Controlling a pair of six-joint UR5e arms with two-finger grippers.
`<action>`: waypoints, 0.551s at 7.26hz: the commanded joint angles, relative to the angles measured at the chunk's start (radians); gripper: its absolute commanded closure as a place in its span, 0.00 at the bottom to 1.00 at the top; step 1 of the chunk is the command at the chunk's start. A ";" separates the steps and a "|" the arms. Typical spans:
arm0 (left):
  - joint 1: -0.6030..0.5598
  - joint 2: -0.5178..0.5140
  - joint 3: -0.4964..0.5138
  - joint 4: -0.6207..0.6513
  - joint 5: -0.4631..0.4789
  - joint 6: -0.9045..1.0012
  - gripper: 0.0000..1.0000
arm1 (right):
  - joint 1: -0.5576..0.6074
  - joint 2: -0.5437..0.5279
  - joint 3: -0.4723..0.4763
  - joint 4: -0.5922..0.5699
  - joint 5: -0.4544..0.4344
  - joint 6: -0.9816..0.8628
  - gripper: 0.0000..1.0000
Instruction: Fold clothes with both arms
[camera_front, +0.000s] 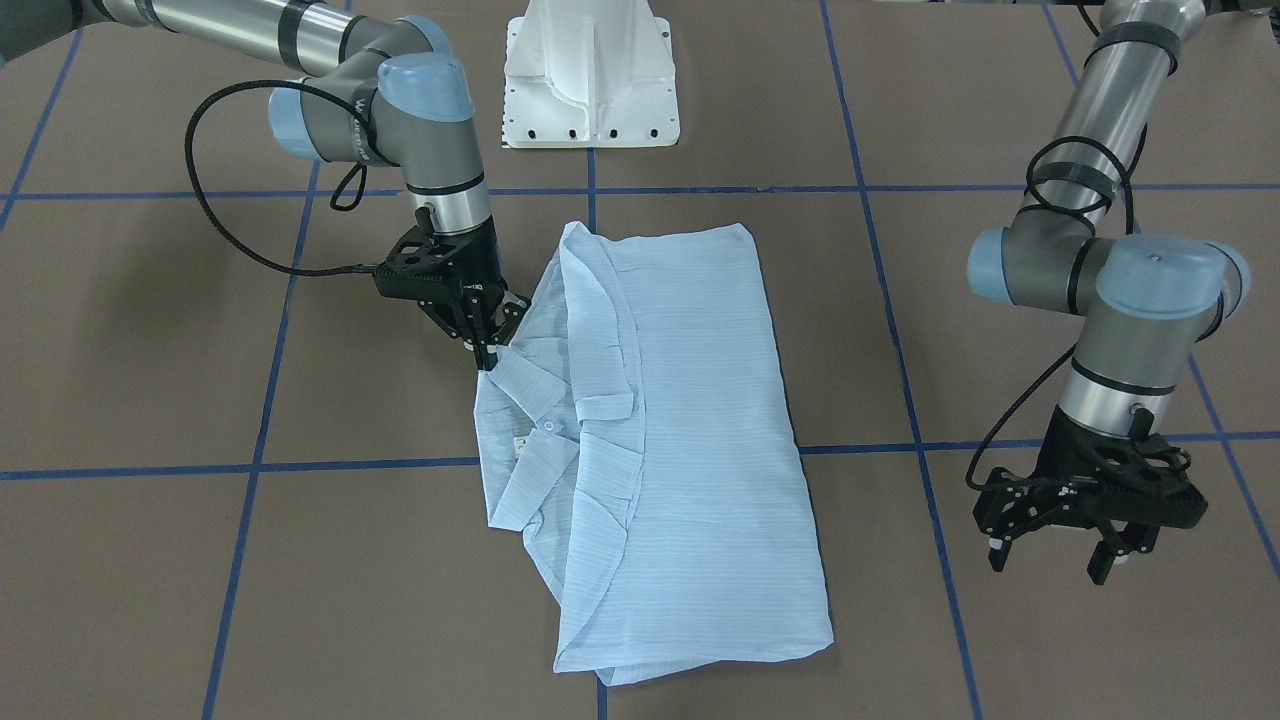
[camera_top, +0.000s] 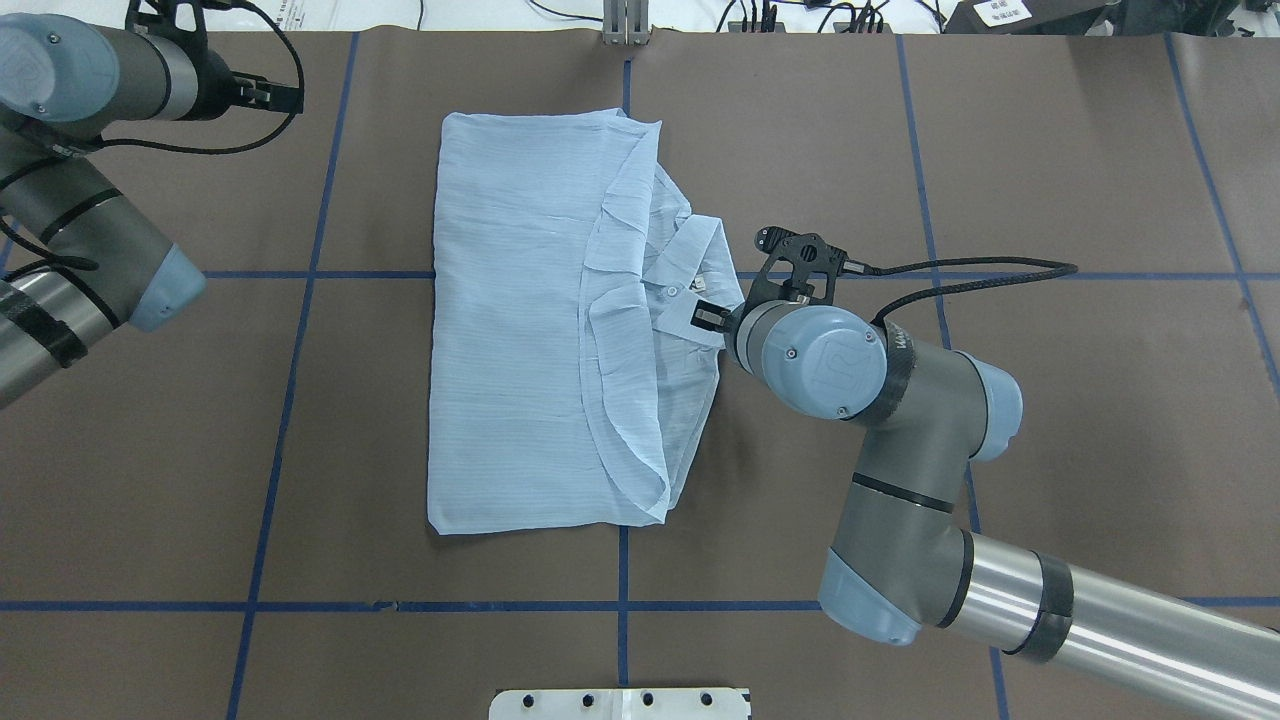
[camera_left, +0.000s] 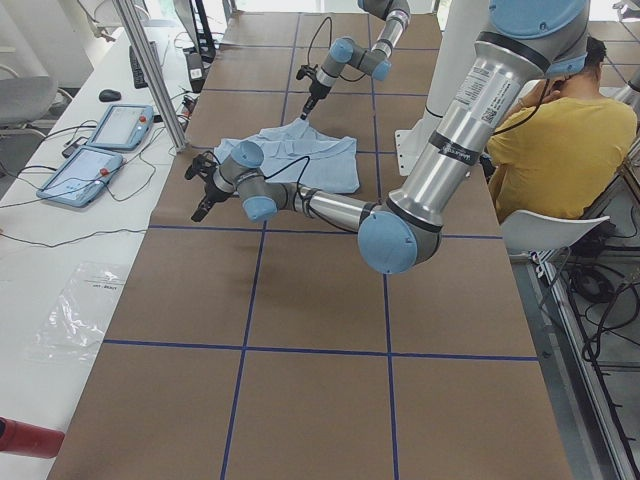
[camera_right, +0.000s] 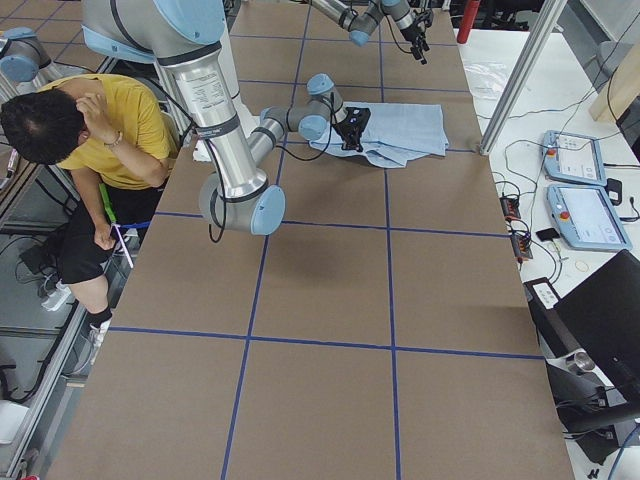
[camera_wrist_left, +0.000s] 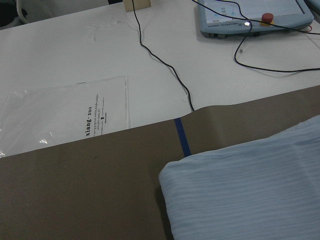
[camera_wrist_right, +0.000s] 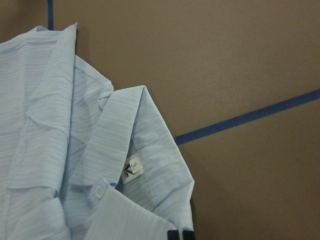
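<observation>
The pale blue striped shirt (camera_front: 680, 430) lies folded into a long rectangle in the middle of the table (camera_top: 510, 330), collar and a small white button facing up. My right gripper (camera_front: 487, 360) sits low at the shirt's collar-side edge. Its fingers are together and pinch the fabric there, as the overhead view (camera_top: 708, 318) also shows. The right wrist view shows the collar and size tag (camera_wrist_right: 132, 170), with the black fingertips (camera_wrist_right: 180, 235) at the bottom edge. My left gripper (camera_front: 1048, 568) is open and empty. It hovers off the shirt's far side, apart from it. The left wrist view shows one shirt corner (camera_wrist_left: 250, 195).
The white pedestal base (camera_front: 590, 80) stands at the robot's side of the table. Blue tape lines cross the brown surface. A person in yellow (camera_left: 560, 130) sits beside the robot. Teach pendants (camera_right: 575, 160) and a plastic bag (camera_wrist_left: 65, 115) lie on the white bench past the table's edge.
</observation>
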 joint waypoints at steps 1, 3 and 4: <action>0.001 0.000 0.001 0.000 -0.002 0.000 0.00 | 0.018 -0.032 0.002 0.001 0.001 -0.074 1.00; 0.003 -0.001 -0.001 0.000 -0.004 0.000 0.00 | 0.027 -0.052 0.004 0.002 0.009 -0.087 1.00; 0.003 -0.001 -0.001 0.000 -0.004 0.000 0.00 | 0.028 -0.048 0.004 -0.001 0.009 -0.087 0.01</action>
